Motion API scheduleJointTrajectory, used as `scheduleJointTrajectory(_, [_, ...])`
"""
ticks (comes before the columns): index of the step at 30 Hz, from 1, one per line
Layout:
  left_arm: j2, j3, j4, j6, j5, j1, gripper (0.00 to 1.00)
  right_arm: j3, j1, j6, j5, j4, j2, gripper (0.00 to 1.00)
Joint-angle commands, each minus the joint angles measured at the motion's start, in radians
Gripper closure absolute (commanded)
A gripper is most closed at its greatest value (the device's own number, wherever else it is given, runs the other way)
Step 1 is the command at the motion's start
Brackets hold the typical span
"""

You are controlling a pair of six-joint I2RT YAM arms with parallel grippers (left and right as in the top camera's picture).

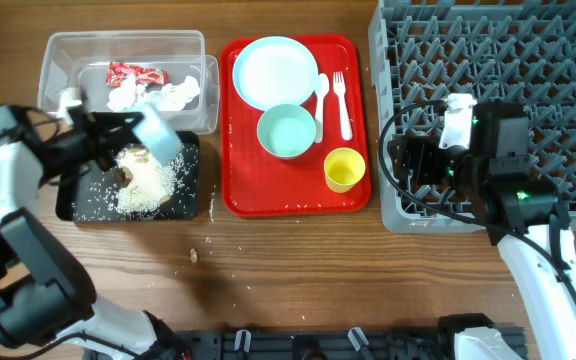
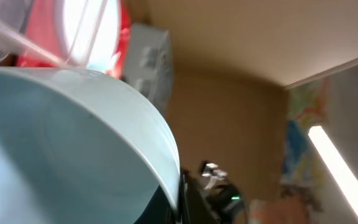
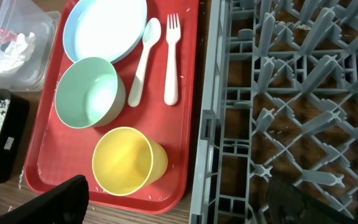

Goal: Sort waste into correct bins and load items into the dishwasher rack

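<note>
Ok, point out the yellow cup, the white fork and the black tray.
yellow cup (image 3: 124,163), right wrist view, inside its open mouth.
white fork (image 3: 171,65), right wrist view, middle of the handle.
black tray (image 1: 81,203), overhead view, a mostly bare patch of its floor, left of the rice pile.

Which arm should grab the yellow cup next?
Right. The right gripper hovers open at the rack edge beside the cup; the left gripper holds a bowl over the black tray.
</note>
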Motion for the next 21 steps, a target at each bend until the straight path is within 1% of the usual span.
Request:
scheduleJointTrajectory(1, [-0.075,0.000,-0.006,-0.014,-0.254,-0.129,0.96,0.015,0.004,0.013,0.012,-0.001,0.002,0.07])
scheduleJointTrajectory(2, [-0.087,0.000,-0.008,-0.014,-0.319,-0.179,0.96,0.015,0.004,0.013,0.012,-0.001,0.002,0.07])
scheduleJointTrajectory(9, [-0.105,0.000,0.000,-0.030,-0.639,-0.483,0.96,0.015,0.004,0.014,0.011,-0.001,0.002,0.07])
scheduleJointTrajectory(11, [-0.105,0.000,0.000,-0.069,-0.793,-0.597,0.96,0.015,0.004,0.014,0.011,-0.001,0.002,0.07])
scheduleJointTrajectory(13, [-0.103,0.000,0.001,-0.074,-0.925,-0.701,0.96,0.015,0.004,0.014,0.011,-0.001,0.002,0.07])
scheduleJointTrajectory(15, [-0.098,0.000,0.000,-0.078,-1.039,-0.779,0.96,0.015,0.004,0.014,0.011,0.000,0.002,0.07])
scheduleJointTrajectory(18, [-0.087,0.000,0.005,-0.129,-1.242,-0.891,0.96,0.015,0.004,0.014,0.011,0.000,0.002,0.07])
scheduleJointTrajectory(21, [-0.069,-0.001,0.039,-0.130,-1.326,-0.972,0.96,0.015,0.004,0.014,0.011,-0.001,0.002,0.07])
